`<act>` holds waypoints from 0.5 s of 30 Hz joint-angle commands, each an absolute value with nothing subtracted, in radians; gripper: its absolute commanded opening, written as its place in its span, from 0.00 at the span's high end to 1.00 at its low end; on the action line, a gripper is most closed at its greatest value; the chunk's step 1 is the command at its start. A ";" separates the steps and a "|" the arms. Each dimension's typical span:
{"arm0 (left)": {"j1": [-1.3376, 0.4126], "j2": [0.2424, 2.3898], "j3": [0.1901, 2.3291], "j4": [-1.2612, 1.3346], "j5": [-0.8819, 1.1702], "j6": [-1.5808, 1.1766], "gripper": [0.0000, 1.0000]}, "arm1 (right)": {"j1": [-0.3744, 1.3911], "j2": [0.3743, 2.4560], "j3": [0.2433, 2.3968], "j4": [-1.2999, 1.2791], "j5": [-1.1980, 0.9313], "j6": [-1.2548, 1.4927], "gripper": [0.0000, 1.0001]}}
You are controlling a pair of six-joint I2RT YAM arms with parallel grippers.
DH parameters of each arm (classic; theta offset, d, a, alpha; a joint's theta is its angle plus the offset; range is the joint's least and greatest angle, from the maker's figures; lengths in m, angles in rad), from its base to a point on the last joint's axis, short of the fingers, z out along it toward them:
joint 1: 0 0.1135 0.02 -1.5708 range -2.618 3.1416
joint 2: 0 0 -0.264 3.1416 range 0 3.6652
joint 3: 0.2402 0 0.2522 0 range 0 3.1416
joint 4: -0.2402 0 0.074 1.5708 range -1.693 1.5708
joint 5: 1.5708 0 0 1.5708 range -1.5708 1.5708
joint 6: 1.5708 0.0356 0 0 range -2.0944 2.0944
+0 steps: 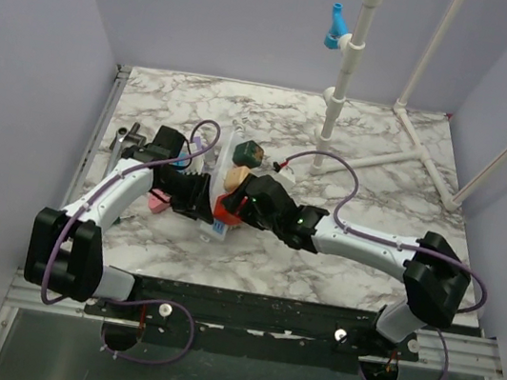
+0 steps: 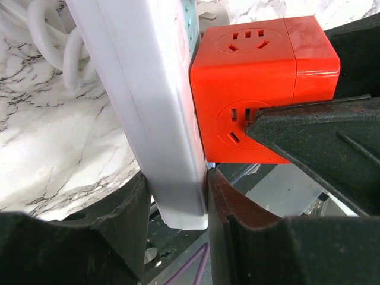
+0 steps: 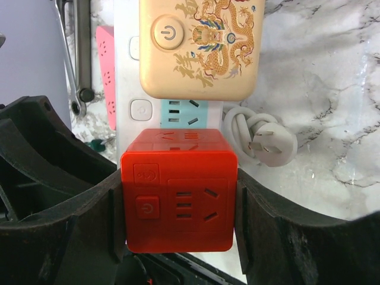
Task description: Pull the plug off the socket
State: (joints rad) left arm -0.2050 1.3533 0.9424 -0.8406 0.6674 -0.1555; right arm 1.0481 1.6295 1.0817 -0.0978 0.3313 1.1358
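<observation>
Now, left end effector (image 2: 177, 205) clamping socket (image 2: 148, 89), right end effector (image 3: 178, 222) clamping red plug (image 3: 178, 190), beige adapter (image 3: 202, 47) adjacent.

Marble table (image 1: 251, 269) — socket (image 2: 160, 119), pink bar (image 3: 107, 65), wrench (image 3: 77, 53), white pipe frame (image 1: 414, 150) on it.

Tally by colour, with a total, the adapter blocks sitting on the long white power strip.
Red adapter: 1
Cream adapter: 1
Dark green adapter: 1
Total: 3
</observation>
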 commanded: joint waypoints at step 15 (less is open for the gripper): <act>-0.207 1.331 0.995 -0.833 0.360 -0.059 1.00 | 0.959 1.368 0.884 -0.035 0.254 1.151 0.99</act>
